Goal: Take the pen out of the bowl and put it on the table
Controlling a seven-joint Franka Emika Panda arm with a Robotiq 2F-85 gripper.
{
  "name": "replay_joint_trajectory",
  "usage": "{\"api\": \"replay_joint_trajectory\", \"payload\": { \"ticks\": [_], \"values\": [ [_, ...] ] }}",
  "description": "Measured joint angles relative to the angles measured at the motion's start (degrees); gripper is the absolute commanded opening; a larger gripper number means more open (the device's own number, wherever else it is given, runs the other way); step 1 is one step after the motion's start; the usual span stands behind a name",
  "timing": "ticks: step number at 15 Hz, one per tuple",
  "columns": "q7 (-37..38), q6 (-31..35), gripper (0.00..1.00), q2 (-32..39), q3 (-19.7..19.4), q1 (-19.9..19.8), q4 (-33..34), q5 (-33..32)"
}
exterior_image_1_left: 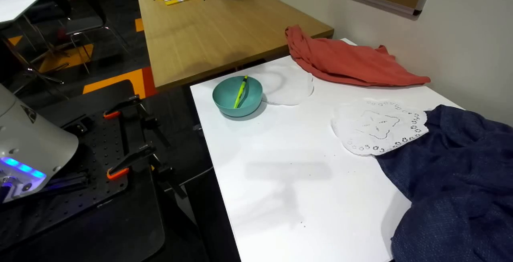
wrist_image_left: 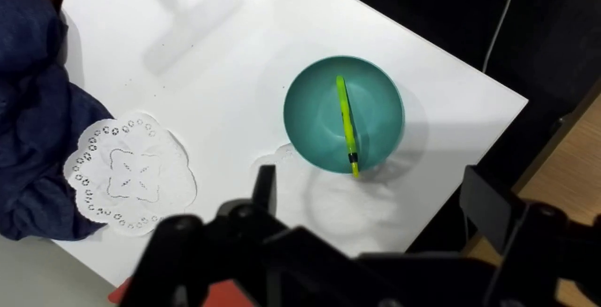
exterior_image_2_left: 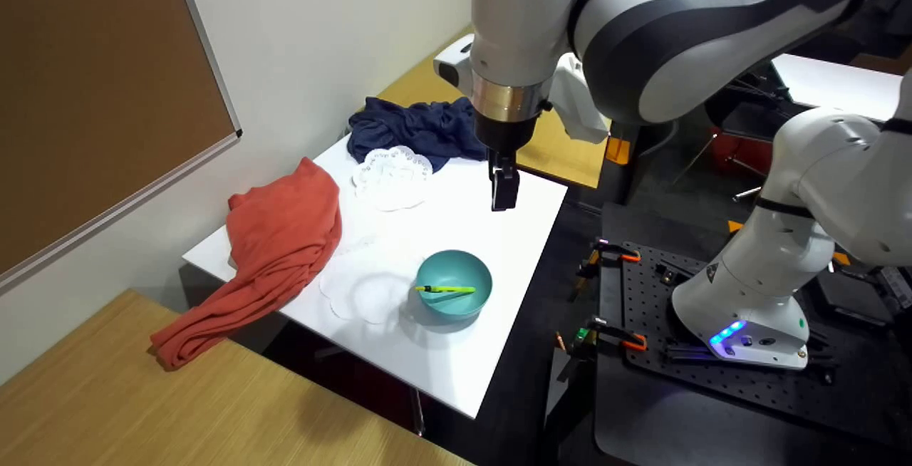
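Across the wrist view, a navy cloth [wrist_image_left: 28, 110] lies bunched at the far left, spilling past the edge of the white counter [wrist_image_left: 225, 77]. Next comes a paper doily [wrist_image_left: 131, 171] with cut-out patterning, one side overlapping the cloth. Lower down, part of a red cloth [wrist_image_left: 227, 294] shows behind the pincer [wrist_image_left: 369, 185]. The pincer's jaws stand wide apart and grip nothing; in an exterior view it hangs above the counter, well apart from the bowl.

Right of the nearer jaw, a second doily [wrist_image_left: 296, 173] reaches the teal-green bowl [wrist_image_left: 314, 114]; whether it runs beneath cannot be told. The bowl stands upright on the counter, and the yellow-green highlighter pen [wrist_image_left: 346, 119] lies tilted in it. Its long axis runs nearly top to bottom of the view, leaning slightly left at the top, roughly square to the line between the jaws. The plain end sits low inside, pointing up the view; the black-banded end rests at the rim, poking just past it, pointing down. Farthest right, the other jaw shows beyond the counter's edge.
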Motion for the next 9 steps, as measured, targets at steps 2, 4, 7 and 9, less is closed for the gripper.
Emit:
{"api": "replay_joint_trajectory", "payload": {
  "ticks": [2,4,7,9],
  "values": [
    [-0.43,4.37,1.0,1.92,-0.84,0.01,-1.31,0.16],
    [-1.62,9.37,1.0,3.93,-1.96,0.01,-2.97,1.2],
    [-4.77,17.98,1.0,7.53,-4.02,-0.05,-5.64,4.18],
    [-6.9,23.75,1.0,10.6,-5.22,-0.11,-7.07,6.55]
  ]
}}
